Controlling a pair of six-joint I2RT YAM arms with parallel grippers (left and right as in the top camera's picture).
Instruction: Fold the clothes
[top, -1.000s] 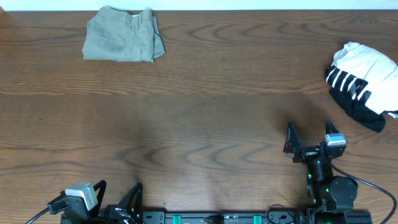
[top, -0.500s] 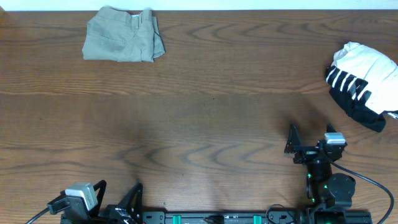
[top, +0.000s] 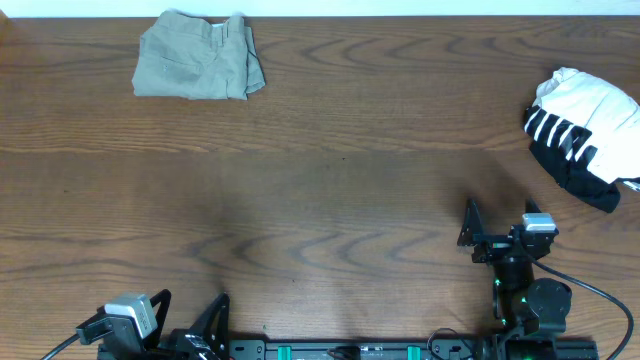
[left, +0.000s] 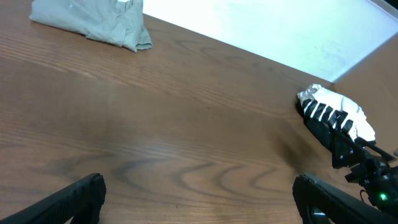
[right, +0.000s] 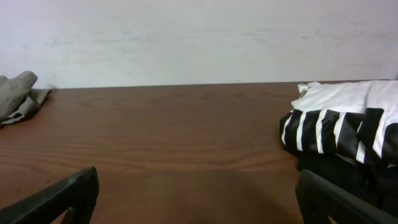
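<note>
The grey trousers (top: 197, 68) lie folded into a compact bundle at the far left of the table; they also show in the left wrist view (left: 93, 22) and at the left edge of the right wrist view (right: 18, 96). My left gripper (left: 199, 199) is open and empty at the table's near left edge. My right gripper (top: 497, 228) is open and empty at the near right, also shown in its own view (right: 198, 199). Both are far from the trousers.
A crumpled white garment with black stripes (top: 582, 130) lies at the right edge of the wooden table (top: 330, 190); it also shows in the left wrist view (left: 336, 118) and the right wrist view (right: 348, 134).
My right gripper has drawn back slightly toward the near edge. The trousers and the left arm have not moved.
</note>
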